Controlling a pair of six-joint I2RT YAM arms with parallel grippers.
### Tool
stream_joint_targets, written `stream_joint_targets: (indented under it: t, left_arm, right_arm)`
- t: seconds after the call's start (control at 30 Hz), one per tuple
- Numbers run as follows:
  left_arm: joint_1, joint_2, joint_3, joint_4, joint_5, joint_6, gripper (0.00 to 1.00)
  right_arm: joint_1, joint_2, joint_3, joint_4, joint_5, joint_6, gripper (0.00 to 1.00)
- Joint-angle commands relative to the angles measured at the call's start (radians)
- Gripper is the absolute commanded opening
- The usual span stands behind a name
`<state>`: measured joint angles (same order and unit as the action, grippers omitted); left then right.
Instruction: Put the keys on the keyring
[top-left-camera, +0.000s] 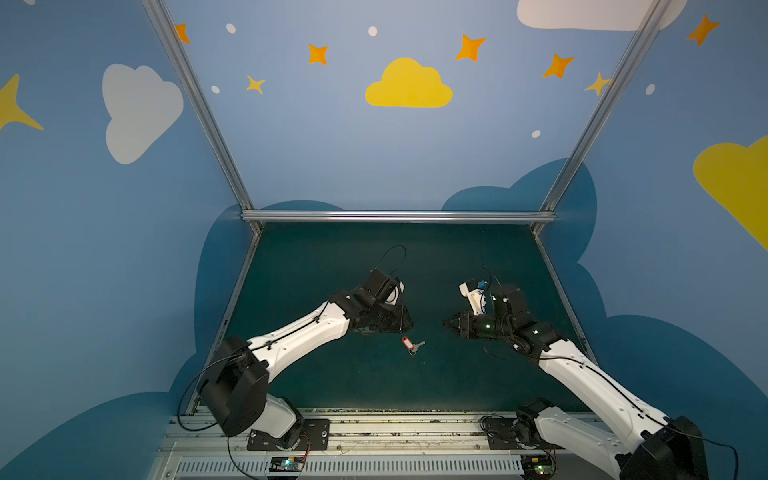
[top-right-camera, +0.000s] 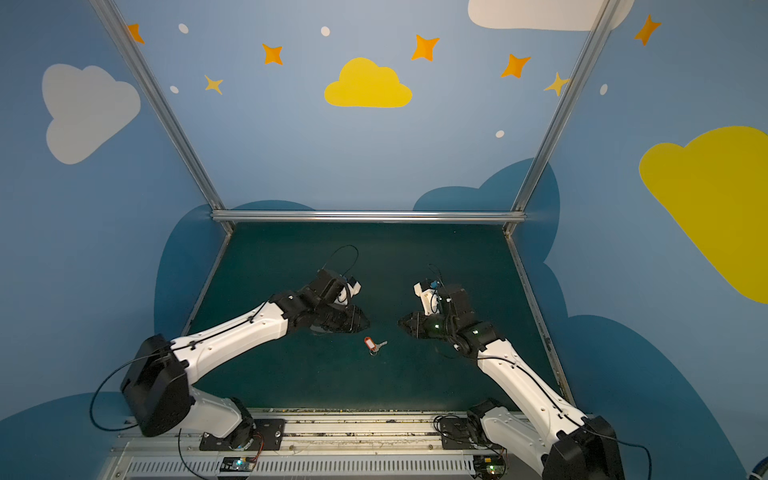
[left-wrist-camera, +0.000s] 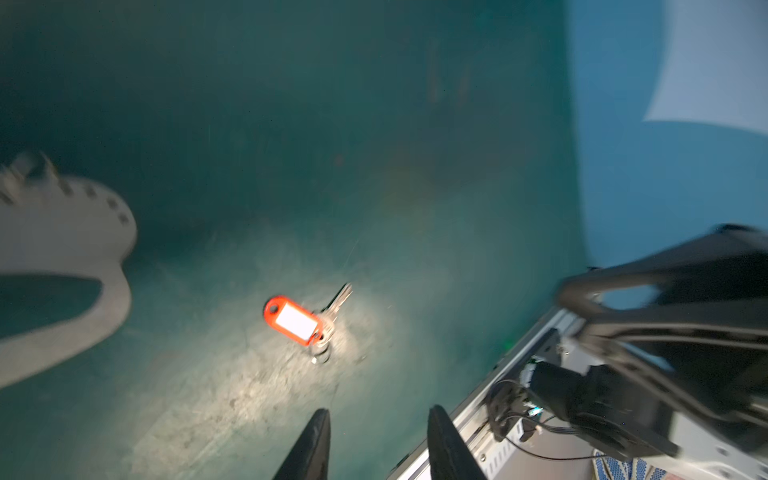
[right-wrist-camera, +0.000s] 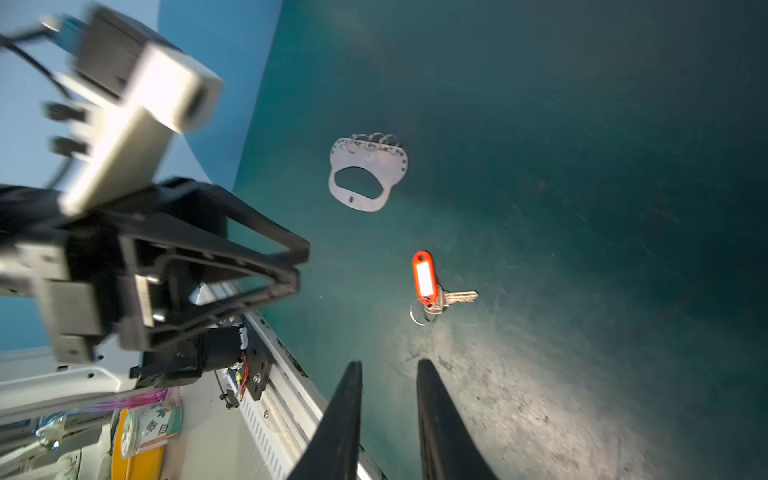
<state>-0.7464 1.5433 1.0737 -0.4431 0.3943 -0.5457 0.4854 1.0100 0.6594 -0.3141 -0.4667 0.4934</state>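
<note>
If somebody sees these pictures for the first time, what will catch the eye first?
The bright red-orange tag with its silver key lies on the dark green table, between the left gripper and the right gripper. In the right wrist view, a grey holed plate with small wire rings on one edge lies apart from it.

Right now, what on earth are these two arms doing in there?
Neither arm is holding anything at this moment. The keys, a silver key with a red tag, lie on the green mat between the left arm and the right arm, whose jaws stand open and empty. Apart from them lies a grey plate with small keyrings along its edge; the keys are not on it.
</note>
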Motion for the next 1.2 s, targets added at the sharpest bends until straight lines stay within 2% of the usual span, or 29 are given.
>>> stream_joint_targets:
  t: [0.0, 0.13, 0.33, 0.5, 0.57, 0.73, 0.87, 1.03, 1.17]
  left_arm:
    - [-0.011, 0.104, 0.037, -0.072, 0.047, -0.043, 0.41]
    - [-0.021, 0.235, 0.098, -0.118, 0.094, -0.054, 0.41]
    - [-0.033, 0.337, 0.149, -0.157, 0.09, -0.061, 0.41]
    - [-0.037, 0.404, 0.167, -0.148, 0.114, -0.07, 0.29]
    - [-0.034, 0.412, 0.175, -0.159, 0.106, -0.067, 0.19]
    - [-0.032, 0.394, 0.188, -0.194, 0.069, -0.051, 0.04]
    - [-0.027, 0.357, 0.223, -0.242, 0.049, -0.022, 0.04]
    - [-0.01, 0.279, 0.337, -0.392, -0.018, 0.083, 0.04]
    - [0.001, 0.208, 0.442, -0.486, -0.019, 0.172, 0.04]
  right_arm:
    - [0.004, 0.002, -0.04, 0.031, 0.011, 0.01, 0.28]
    - [0.004, 0.023, -0.062, 0.029, 0.022, 0.013, 0.27]
    - [0.004, -0.019, -0.083, 0.036, 0.037, 0.018, 0.28]
    - [0.005, -0.029, -0.083, 0.037, 0.043, 0.019, 0.29]
    - [0.003, -0.028, -0.083, 0.036, 0.037, 0.019, 0.29]
    - [0.004, -0.035, -0.085, 0.044, 0.028, 0.019, 0.29]
    - [0.004, -0.025, -0.081, 0.05, 0.003, 0.015, 0.29]
    - [0.004, -0.021, -0.056, 0.062, -0.087, -0.03, 0.29]
    - [0.004, -0.069, -0.038, 0.135, -0.17, -0.031, 0.29]
